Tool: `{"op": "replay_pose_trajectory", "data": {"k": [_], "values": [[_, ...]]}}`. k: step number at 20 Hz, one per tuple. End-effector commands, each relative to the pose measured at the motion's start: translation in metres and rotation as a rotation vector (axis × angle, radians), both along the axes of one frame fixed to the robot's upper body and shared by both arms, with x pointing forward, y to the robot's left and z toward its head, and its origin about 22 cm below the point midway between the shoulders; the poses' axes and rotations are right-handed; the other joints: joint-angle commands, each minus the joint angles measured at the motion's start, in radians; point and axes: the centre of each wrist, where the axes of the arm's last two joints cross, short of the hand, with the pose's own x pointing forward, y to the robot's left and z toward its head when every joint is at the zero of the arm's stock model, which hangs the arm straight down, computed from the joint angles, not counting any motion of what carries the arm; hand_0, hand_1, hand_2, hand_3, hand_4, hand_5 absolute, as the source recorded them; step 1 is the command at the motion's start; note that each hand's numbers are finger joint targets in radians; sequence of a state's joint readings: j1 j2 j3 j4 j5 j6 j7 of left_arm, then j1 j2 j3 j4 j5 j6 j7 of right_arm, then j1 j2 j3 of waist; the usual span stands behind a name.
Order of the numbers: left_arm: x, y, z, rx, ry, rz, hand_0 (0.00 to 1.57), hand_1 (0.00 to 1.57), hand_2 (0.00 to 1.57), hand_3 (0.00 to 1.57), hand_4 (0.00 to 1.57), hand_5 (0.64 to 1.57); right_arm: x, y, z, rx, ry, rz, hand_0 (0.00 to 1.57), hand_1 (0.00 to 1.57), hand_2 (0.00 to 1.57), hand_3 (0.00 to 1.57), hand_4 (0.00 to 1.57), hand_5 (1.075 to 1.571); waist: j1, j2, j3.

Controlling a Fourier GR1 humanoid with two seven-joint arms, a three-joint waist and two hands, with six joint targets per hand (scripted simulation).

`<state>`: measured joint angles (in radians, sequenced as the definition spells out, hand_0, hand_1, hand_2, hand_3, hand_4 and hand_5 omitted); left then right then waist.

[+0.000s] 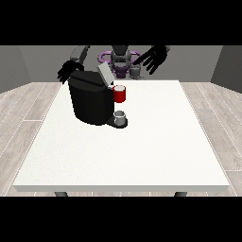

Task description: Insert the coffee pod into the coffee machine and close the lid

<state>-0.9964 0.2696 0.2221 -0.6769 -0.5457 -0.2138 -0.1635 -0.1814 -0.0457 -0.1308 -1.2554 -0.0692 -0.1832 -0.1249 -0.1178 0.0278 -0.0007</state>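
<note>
The black hand at the view's left (67, 72) hangs just behind the top rear corner of the machine, at about ten o'clock from the machine's middle; its fingers point down and look relaxed, and it has hold of nothing that can be seen. The black hand at the view's right (154, 58) is raised with its fingers spread wide, well apart from everything on the table and empty. Below and in front of the first hand stands the bulky black box-shaped coffee machine (90, 101), on the far left part of the large white table (142, 151). Its grey flat lid (104, 73) stands tilted up at the machine's one o'clock, so the lid is open. At three o'clock from the machine's top sits the red cylindrical part with a pale rim (120, 94); whether this is the coffee pod already seated in its slot or part of the brewing head cannot be told. A small grey cup (120, 116) stands on the dark base beneath it, at five o'clock. Judging from this, the step in hand is likely the closing of the lid. To do it well, the hand at the view's left should come over the lid's upper edge from behind, lay flat fingers on it, and press it forward and down along its hinge arc, without knocking the machine sideways or nudging the cup.
</note>
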Motion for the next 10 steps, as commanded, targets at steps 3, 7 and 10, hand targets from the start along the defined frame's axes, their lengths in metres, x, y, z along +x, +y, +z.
{"op": "replay_pose_trajectory", "data": {"k": [3, 7, 10], "values": [[-0.034, -0.001, -0.097, -0.322, 0.175, 0.014, 0.00, 0.00, 0.00, 0.00, 0.00, 1.571, -0.041, -0.027, -0.033, 0.020, 0.131, -0.089, 0.00, 0.00, 0.00, 0.00, 0.40, 1.571, 0.085, -0.182, 0.0002], [-0.051, 0.009, -0.120, -0.397, 0.178, 0.019, 0.00, 0.00, 0.00, 0.00, 0.00, 1.571, -0.035, -0.035, -0.021, -0.002, 0.080, -0.051, 0.00, 0.00, 0.00, 0.00, 0.49, 1.571, 0.124, -0.199, 0.0005], [-0.069, 0.008, -0.149, -0.485, 0.256, 0.051, 0.00, 0.00, 0.00, 0.00, 0.23, 1.571, -0.035, -0.048, -0.009, -0.080, 0.113, -0.028, 0.00, 0.00, 0.00, 0.00, 0.36, 1.571, 0.148, -0.266, 0.0002]]}}
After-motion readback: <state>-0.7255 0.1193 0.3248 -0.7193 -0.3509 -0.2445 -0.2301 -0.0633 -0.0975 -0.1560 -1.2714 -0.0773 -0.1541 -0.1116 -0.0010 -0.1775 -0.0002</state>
